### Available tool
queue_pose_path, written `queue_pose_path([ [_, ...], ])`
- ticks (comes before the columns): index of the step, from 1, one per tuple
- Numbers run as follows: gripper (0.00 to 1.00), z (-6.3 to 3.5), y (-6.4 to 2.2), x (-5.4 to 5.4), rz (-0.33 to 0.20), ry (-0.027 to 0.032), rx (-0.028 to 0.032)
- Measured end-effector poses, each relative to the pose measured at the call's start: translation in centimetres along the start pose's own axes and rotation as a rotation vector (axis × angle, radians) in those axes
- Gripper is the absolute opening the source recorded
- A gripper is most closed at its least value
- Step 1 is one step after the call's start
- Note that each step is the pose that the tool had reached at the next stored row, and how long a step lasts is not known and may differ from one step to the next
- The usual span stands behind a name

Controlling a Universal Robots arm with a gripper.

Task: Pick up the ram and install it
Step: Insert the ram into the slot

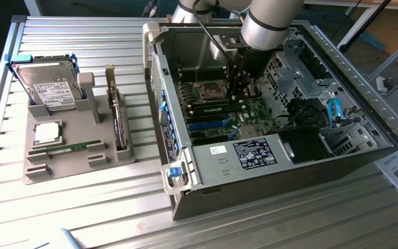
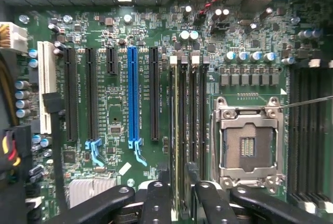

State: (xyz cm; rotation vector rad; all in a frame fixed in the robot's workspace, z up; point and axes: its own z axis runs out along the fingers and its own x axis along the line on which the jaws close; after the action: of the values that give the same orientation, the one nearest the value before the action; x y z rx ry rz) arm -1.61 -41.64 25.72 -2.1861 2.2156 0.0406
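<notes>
Carefully now, my open fingers surround the ram (image 2: 176, 130) edge-on in its memory slot (image 2: 193, 120) beside the processor socket (image 2: 247, 146), and I judge a slight tilt could jam it against a slot wall.

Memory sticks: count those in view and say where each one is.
2. One memory stick stands edge-on in the grey holder outside the computer case; a second stick stands edge-on in the slots beside the processor socket. Others may be hidden.
</notes>
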Motion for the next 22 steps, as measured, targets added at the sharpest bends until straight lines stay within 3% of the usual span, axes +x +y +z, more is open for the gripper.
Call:
queue_pose_path([
  [10, 0.25, -3.01, 0.00, -0.1, 0.000, 0.0001, 0.0000],
  [22, 0.25, -5.41, -0.01, -0.2, 0.000, 0.0002, -0.0001],
])
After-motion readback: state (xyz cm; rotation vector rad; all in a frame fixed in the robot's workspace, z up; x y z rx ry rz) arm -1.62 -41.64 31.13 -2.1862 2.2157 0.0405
